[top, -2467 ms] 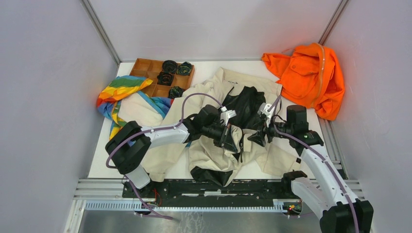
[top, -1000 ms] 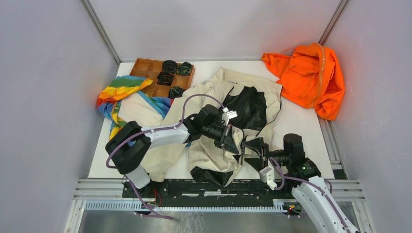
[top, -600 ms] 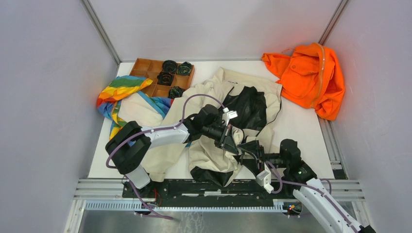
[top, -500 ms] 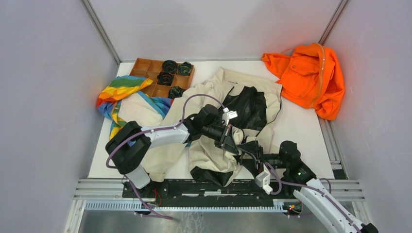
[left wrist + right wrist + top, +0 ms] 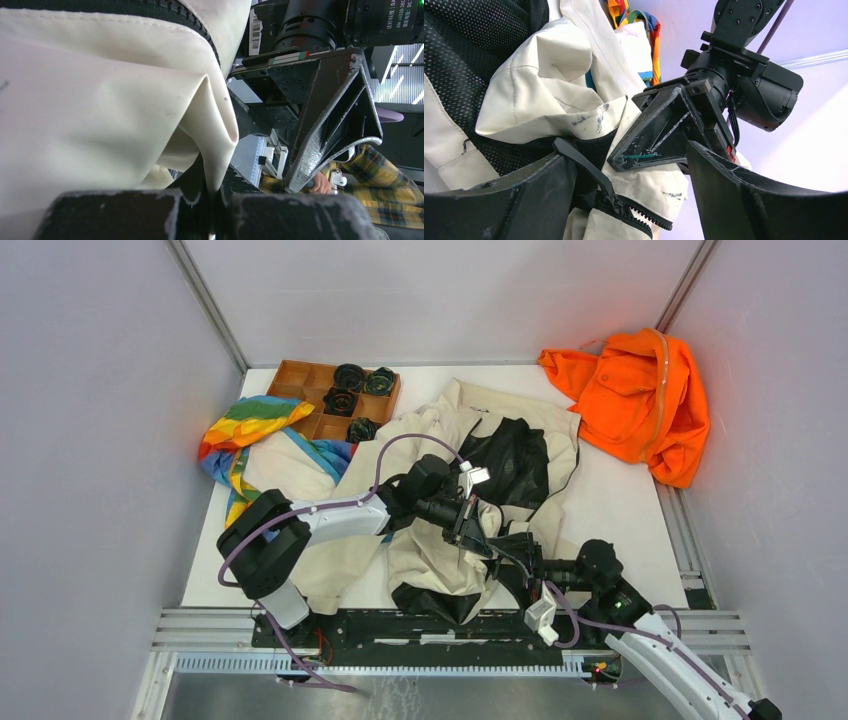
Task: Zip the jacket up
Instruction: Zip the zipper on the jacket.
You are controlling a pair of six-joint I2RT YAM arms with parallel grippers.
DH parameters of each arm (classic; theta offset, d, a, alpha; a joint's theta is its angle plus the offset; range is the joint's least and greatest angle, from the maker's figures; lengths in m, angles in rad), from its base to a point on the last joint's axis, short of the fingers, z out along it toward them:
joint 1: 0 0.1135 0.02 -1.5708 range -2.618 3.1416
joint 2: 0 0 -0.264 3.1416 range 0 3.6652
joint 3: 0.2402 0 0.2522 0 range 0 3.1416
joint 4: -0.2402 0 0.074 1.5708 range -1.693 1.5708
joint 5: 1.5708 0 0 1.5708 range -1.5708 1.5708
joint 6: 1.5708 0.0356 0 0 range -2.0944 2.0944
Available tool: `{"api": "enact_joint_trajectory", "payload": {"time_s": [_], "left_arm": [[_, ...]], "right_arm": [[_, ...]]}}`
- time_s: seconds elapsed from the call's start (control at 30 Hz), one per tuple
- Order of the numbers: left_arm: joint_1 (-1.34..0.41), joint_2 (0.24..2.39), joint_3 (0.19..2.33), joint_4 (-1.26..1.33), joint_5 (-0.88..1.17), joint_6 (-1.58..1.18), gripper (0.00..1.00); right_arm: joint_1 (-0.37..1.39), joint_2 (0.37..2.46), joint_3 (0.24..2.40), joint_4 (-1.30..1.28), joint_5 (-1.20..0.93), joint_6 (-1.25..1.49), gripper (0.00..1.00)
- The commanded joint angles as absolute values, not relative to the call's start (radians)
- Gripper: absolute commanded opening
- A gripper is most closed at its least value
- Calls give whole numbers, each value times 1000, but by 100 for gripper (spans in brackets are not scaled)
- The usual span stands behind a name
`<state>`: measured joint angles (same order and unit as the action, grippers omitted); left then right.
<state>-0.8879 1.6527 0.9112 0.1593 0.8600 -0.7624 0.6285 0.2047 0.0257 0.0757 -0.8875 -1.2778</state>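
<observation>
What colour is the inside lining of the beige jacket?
Black, with a fine mesh texture. The lining shows best in the right wrist view.

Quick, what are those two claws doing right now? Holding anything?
Left gripper: shut on the jacket, pinching its cream edge.
Right gripper: open, jaws wide around the zipper pull, gripping nothing.

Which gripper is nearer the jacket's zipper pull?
Right. The zipper pull lies between the open jaws of the right gripper; the left gripper clamps the jacket edge just beyond.

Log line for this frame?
left end effector: shut on jacket | right end effector: open, at zipper | jacket: unzipped
</observation>
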Motion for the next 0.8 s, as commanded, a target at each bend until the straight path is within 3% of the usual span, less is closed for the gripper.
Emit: {"api": "enact_joint_trajectory", "payload": {"time_s": [0.0, 0.77], "left_arm": [[-894, 1652, 910, 195, 892, -789, 2], [-892, 1653, 891, 215, 893, -798, 2]], "right_arm": [[635, 181, 52, 45, -859, -1257, 83], [636, 184, 113, -39, -866, -1241, 63]]}}
